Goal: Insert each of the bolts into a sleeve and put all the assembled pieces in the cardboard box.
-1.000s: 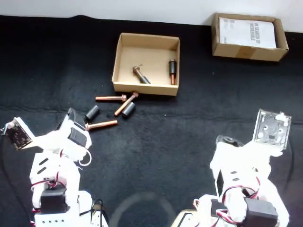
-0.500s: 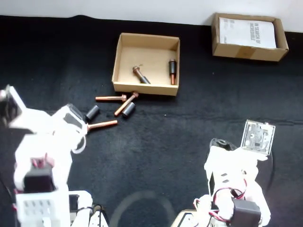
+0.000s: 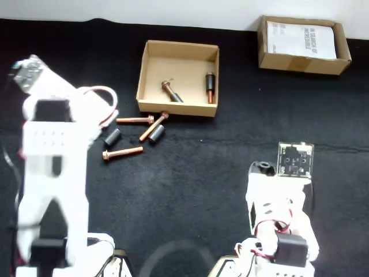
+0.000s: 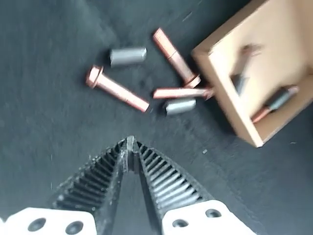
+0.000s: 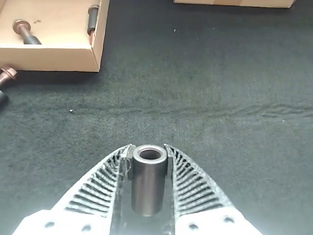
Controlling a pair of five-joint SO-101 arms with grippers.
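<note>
Sleeve (image 5: 148, 183) between right fingers (image 5: 195, 188) (left arm (image 3: 55, 147) high)

Open cardboard box (image 3: 142, 81), two assembled pieces (image 3: 172, 92) inside, one slanted at centre, the other at 3 o'clock lying 12-to-6, three bare copper bolts (image 3: 134, 120) just outside at 7 o'clock, two grey sleeves (image 3: 112, 137) among them, third sleeve (image 5: 148, 178) clamped in right gripper (image 5: 147, 147).

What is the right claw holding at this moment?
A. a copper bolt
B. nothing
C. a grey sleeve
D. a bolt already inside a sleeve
C: in the right wrist view the right claw is shut on a grey sleeve, and the sleeve's open end shows no bolt inside.
</note>
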